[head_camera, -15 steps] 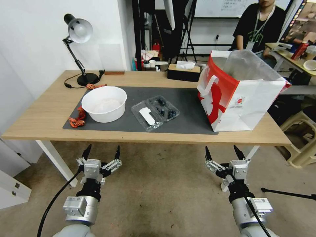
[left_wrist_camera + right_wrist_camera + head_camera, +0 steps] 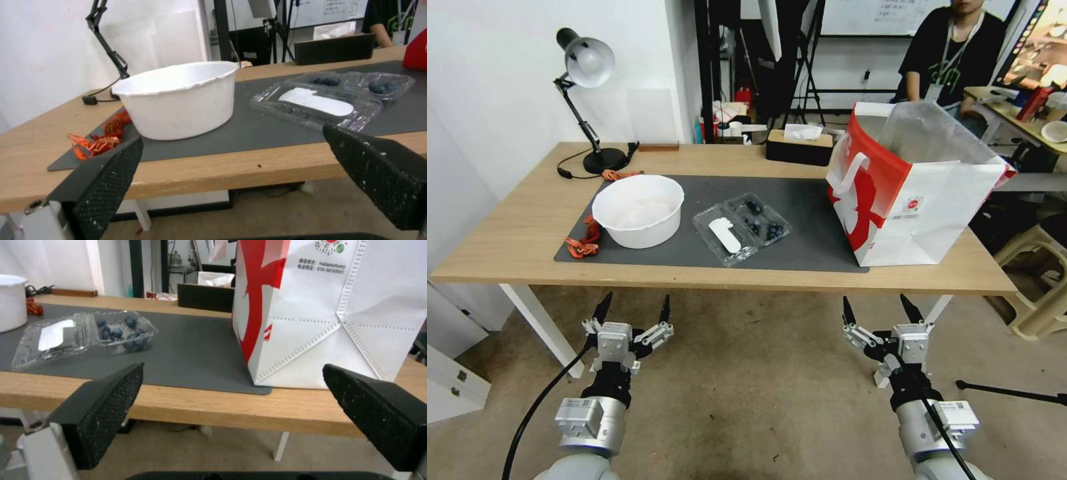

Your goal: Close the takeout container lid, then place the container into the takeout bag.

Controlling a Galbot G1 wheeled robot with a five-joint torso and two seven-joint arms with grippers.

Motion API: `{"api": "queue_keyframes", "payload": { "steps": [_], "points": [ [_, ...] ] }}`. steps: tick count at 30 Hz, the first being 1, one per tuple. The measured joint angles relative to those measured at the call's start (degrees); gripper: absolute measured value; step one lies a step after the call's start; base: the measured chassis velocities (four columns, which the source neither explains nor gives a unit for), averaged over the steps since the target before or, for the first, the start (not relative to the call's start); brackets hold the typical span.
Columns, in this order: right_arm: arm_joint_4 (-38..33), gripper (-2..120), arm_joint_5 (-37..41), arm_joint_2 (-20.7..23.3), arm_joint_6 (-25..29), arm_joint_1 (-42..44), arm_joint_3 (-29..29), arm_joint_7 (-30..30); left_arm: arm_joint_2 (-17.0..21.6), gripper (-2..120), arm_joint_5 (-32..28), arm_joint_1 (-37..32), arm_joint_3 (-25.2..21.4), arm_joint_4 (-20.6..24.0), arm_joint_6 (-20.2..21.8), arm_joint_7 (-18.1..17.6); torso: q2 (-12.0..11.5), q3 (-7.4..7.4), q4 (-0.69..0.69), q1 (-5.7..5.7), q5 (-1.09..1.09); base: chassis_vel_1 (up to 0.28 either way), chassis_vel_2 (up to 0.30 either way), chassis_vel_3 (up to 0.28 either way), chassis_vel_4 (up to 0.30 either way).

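The takeout container [image 2: 758,219] lies spread open on the grey mat, dark berries in its far half [image 2: 376,85] [image 2: 120,331]. Its lid [image 2: 725,235] [image 2: 316,101] [image 2: 53,336], clear with a white sticker, lies flat beside it, toward the bowl. The takeout bag [image 2: 917,190] [image 2: 329,306] stands upright and open-mouthed at the mat's right end. My left gripper [image 2: 633,308] [image 2: 231,156] hangs open below the table's front edge, in front of the bowl. My right gripper [image 2: 878,307] [image 2: 231,386] is open too, below the edge in front of the bag.
A big white bowl [image 2: 638,210] [image 2: 180,98] sits left of the container, orange scraps [image 2: 584,241] beside it. A desk lamp [image 2: 587,100] and a dark tissue box [image 2: 800,143] stand at the back. The table's front edge [image 2: 720,280] lies between grippers and objects.
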State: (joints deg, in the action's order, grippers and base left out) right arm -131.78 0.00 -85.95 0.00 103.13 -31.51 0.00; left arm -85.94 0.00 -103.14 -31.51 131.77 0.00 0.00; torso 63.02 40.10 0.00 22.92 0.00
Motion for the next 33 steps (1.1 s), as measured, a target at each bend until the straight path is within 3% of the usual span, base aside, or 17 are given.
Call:
{"api": "queue_keyframes", "payload": {
  "steps": [19,20,21,23,33],
  "points": [
    [0.0,100,0.6,0.0,-1.1,-0.5,-0.3,0.0,-0.8,100,-0.9,0.2,0.5,0.4,1.5,-0.1,0.0,0.00,0.00,0.00,0.03,0.000,0.000,0.000,0.000],
    [-0.4,100,1.7,0.2,-3.3,-1.5,-1.2,0.2,-2.6,100,-2.9,0.8,1.9,1.7,4.7,-0.4,0.0,0.00,0.00,0.00,-0.01,0.000,0.000,0.000,0.000],
    [-0.4,100,1.7,0.2,-3.3,-1.5,-1.2,0.2,-2.6,100,-2.9,0.8,1.9,1.7,4.7,-0.4,0.0,0.00,0.00,0.00,-0.01,0.000,0.000,0.000,0.000],
    [-1.2,100,4.2,0.6,-8.2,-3.7,-3.0,0.6,-5.3,100,-6.1,1.5,3.8,3.7,8.5,-1.1,0.0,0.00,0.00,0.00,0.01,0.000,0.000,0.000,0.000],
    [-2.5,100,12.3,2.6,-17.7,-9.8,-5.3,1.4,-5.5,100,-7.1,1.2,3.6,3.5,5.4,-1.6,0.0,0.00,0.01,0.01,0.01,0.000,0.000,0.000,0.000]
  ]
}}
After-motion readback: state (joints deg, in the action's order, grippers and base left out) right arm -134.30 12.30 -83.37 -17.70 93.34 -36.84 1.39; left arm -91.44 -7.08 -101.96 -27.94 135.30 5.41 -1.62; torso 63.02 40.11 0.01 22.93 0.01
